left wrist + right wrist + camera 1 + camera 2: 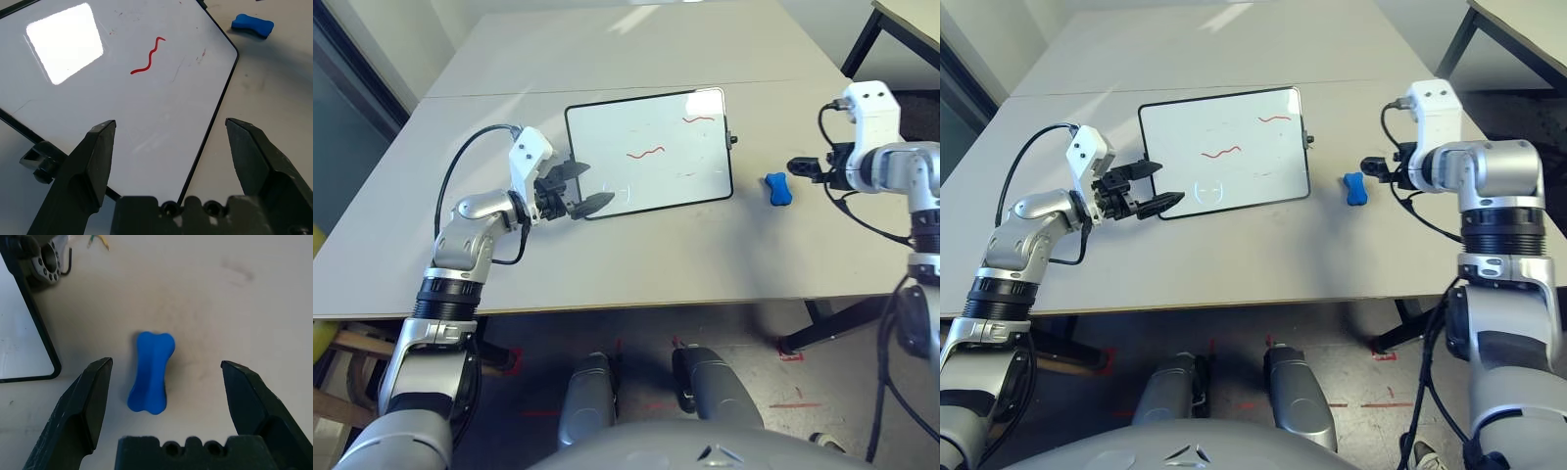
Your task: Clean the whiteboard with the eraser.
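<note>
A rectangular whiteboard with a thin black frame and rounded corners (651, 181), marked by two red squiggles (645, 153), lies flat on a pale table (636, 264). The robot's silver arms reach in from either side, the black left gripper (583, 189) at the board's left edge, the black right gripper (167, 363) well off its right edge, both with fingers spread apart. The small, bright blue bone-shaped eraser (150, 373) rests right of the whiteboard, near the right gripper.

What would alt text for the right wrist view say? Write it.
Open right gripper aimed at a blue bone-shaped eraser lying on the table, beside a corner of the black-framed whiteboard.
</note>
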`<state>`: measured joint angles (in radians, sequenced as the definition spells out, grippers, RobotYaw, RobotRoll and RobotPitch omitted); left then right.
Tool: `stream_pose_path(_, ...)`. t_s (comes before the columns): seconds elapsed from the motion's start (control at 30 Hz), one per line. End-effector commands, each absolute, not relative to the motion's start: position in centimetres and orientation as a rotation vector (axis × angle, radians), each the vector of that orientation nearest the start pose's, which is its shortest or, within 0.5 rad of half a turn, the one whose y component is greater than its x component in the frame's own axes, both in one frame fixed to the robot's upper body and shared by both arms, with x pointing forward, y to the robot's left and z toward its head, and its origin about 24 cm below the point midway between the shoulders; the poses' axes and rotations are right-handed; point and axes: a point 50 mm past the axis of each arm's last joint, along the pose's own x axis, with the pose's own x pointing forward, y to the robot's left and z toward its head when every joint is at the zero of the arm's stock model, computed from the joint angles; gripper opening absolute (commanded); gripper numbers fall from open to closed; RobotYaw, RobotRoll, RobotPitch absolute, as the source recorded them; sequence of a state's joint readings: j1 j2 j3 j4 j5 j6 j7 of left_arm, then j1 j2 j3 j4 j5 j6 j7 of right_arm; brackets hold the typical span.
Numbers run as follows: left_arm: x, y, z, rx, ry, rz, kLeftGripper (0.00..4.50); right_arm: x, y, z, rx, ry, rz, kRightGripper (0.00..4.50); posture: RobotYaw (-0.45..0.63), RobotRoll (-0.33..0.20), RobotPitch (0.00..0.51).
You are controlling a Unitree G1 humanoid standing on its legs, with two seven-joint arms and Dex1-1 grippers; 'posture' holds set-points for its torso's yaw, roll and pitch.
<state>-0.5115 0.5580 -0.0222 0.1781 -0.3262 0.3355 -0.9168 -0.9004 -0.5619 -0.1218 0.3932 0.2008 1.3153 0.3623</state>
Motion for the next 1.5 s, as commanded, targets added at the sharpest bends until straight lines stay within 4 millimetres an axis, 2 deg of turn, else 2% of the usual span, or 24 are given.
stream_pose_path(0.03, 32.1, 19.3, 13.9, 0.221, 0.115, -0.904, 4.50, 34.9, -24.4, 16.2, 0.047, 0.849, 0.037, 4.49, -0.14, 0.000, 0.096)
stream_pose_path(0.33, 31.9, 19.3, 13.6, 0.218, 0.115, -0.894, 4.50, 35.8, -24.0, 15.5, 0.000, 0.910, 0.030, 4.49, -0.13, 0.000, 0.102)
stream_pose_path(0.77, 31.7, 19.2, 13.6, 0.217, 0.114, -0.891, 4.50, 37.0, -23.9, 14.0, -0.032, 0.908, 0.010, 4.49, -0.11, 0.000, 0.104)
stream_pose_path(1.03, 31.8, 19.3, 13.7, 0.221, 0.111, -0.889, 4.50, 37.0, -24.0, 13.0, -0.042, 0.927, 0.002, 4.49, -0.11, 0.000, 0.103)
stream_pose_path(1.13, 31.8, 19.3, 13.7, 0.222, 0.112, -0.889, 4.50, 36.9, -24.1, 12.8, -0.043, 0.935, 0.001, 3.80, -0.11, 0.000, 0.103)
stream_pose_path(1.4, 31.8, 19.3, 13.8, 0.223, 0.111, -0.893, 4.50, 36.7, -24.3, 12.6, -0.043, 0.945, -0.007, 0.82, -0.12, 0.000, 0.106)
stream_pose_path(1.47, 31.8, 19.3, 13.8, 0.223, 0.111, -0.892, 4.50, 36.6, -24.4, 12.7, -0.043, 0.945, -0.007, 0.32, -0.12, 0.000, 0.106)
stream_pose_path(1.5, 31.8, 19.3, 13.8, 0.223, 0.111, -0.892, 4.50, 36.6, -24.4, 12.8, -0.043, 0.944, -0.007, 0.23, -0.12, 0.000, 0.106)
